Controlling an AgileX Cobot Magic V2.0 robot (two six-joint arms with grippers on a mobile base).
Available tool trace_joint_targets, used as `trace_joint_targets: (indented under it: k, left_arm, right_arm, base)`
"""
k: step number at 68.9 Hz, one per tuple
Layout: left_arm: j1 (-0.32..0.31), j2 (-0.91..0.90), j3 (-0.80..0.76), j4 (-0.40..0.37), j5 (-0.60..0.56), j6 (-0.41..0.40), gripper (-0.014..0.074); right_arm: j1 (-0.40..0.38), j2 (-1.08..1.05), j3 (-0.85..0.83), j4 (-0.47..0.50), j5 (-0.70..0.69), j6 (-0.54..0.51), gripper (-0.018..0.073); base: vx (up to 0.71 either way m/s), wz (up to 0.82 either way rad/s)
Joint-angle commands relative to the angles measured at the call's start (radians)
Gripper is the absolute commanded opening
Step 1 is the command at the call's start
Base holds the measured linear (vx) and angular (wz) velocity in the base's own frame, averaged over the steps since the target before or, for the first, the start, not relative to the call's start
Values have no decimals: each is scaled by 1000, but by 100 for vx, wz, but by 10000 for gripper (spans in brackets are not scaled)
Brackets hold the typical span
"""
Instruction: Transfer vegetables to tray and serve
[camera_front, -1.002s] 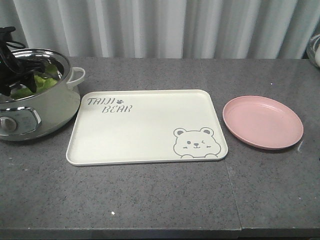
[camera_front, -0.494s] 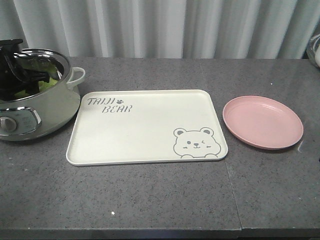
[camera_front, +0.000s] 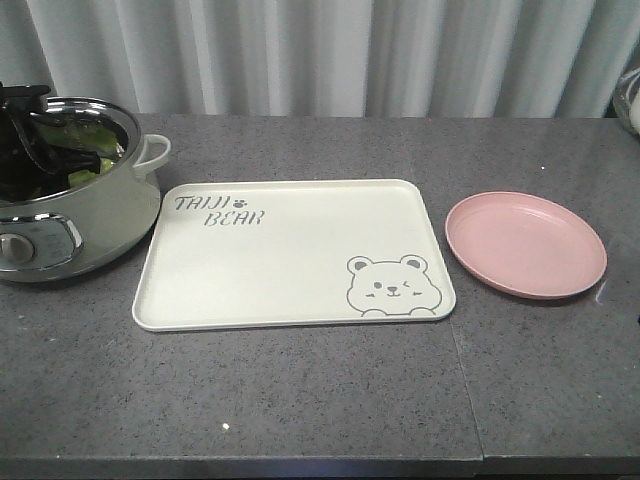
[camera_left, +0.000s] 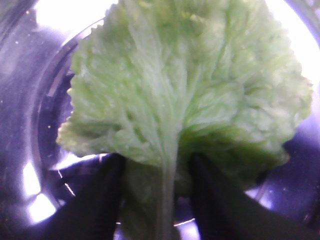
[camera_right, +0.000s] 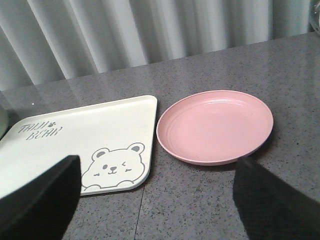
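The lettuce leaf (camera_left: 185, 85), light green with a pale rib, fills the left wrist view and lies inside the steel pot (camera_front: 95, 215) at the table's left; a bit of green (camera_front: 82, 173) shows over the pot's rim. My left gripper (camera_left: 157, 190) is down inside the pot, its black fingers (camera_left: 100, 200) half closed on either side of the leaf's base and rib. It shows dark in the front view (camera_front: 30, 150). The cream bear tray (camera_front: 290, 250) lies mid-table with nothing on it. My right gripper (camera_right: 157, 200) is open and empty, above the table in front of the tray (camera_right: 100, 125).
A round pink plate (camera_front: 525, 243) sits right of the tray, also in the right wrist view (camera_right: 215, 125). The pot has a side handle (camera_front: 155, 150) facing the tray. A shiny object (camera_front: 632, 100) stands at the far right edge. A curtain hangs behind the table.
My left gripper has moved deeper into the pot, over the lettuce. Tray and plate have not moved.
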Motion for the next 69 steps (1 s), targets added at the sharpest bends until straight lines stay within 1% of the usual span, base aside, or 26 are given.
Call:
trace_joint_targets:
  k: [1, 5, 15, 30, 39, 69]
  left_arm:
    - [0, -39, -4, -17, 53, -2, 83]
    - [0, -39, -7, -17, 53, 16, -10]
    - [0, -45, -8, -18, 44, 22, -9]
    - [1, -98, -8, -15, 3, 22, -8]
    - [1, -137, -8, 1, -21, 20, -8]
    - [10, -243, -8, -1, -43, 10, -8]
  right_arm:
    - [-4, 14, -30, 3, -68, -5, 592]
    - [-4, 14, -30, 3, -66, -9, 592]
    - [-4, 14, -30, 3, -64, -40, 592]
    - [-4, 14, -30, 3, -61, -54, 592]
    - [-4, 14, -30, 3, -61, -54, 592]
    - [-4, 14, -30, 3, -68, -61, 592]
  base:
    - [0, 0]
    - [0, 0]
    - [0, 0]
    - [0, 0]
    - [0, 0]
    - [0, 0]
